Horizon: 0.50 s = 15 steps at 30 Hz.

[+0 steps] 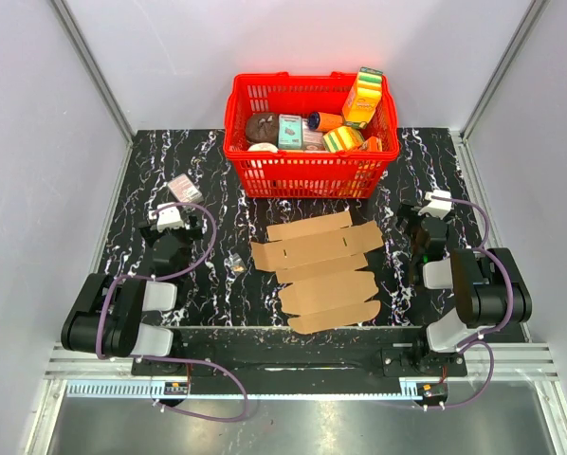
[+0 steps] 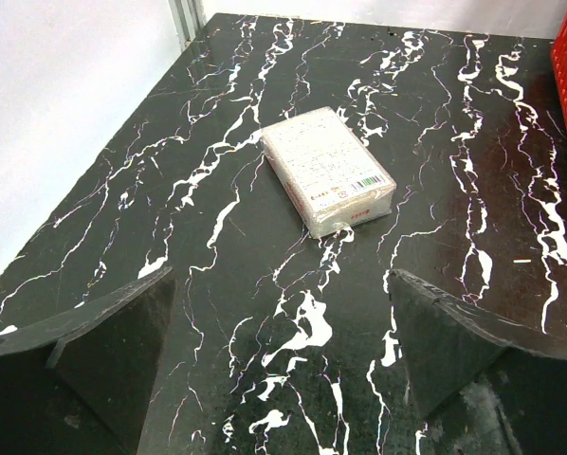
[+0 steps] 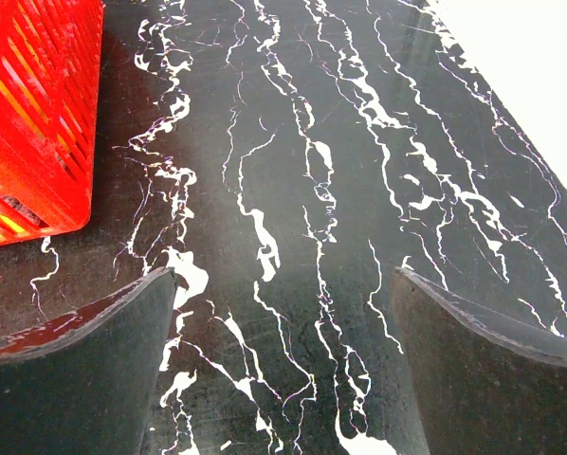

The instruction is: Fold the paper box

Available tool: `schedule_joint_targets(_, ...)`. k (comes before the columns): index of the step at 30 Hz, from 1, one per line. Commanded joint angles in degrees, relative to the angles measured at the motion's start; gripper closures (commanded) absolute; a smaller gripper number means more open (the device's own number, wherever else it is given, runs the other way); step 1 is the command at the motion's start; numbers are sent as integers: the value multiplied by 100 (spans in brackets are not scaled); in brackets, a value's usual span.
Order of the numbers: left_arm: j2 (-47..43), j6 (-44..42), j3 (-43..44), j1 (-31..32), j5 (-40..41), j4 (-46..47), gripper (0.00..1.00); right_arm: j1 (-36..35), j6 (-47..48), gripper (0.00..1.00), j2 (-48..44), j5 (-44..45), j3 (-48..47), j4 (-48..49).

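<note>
Left hand and right hand both have their fingers spread wide, holding nothing, low over the black marbled tabletop. Both arms sit folded back, hands pointing away from the bases. Between them the paper box lies flat and unfolded, long axis running far to near, its far end just short of the red basket. A small wrapped box lies ahead of the left hand.

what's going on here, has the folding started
Not yet. The paper box lies flat and unfolded on the table between the two arms, in front of the basket. Neither arm touches it: the left gripper and the right gripper are both open and empty, out at the sides. The left one faces a small box.
</note>
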<state>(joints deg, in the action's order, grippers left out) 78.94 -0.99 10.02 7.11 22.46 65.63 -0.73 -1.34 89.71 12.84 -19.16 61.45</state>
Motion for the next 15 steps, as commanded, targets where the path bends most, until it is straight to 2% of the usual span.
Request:
schedule_joint_targets(1, 34, 82, 149, -43, -110, 275, 1, 12, 3, 0, -33, 43, -88, 262)
schedule_joint_targets(15, 25, 82, 176, -70, -163, 206, 1, 20, 29, 0, -33, -18, -123, 183)
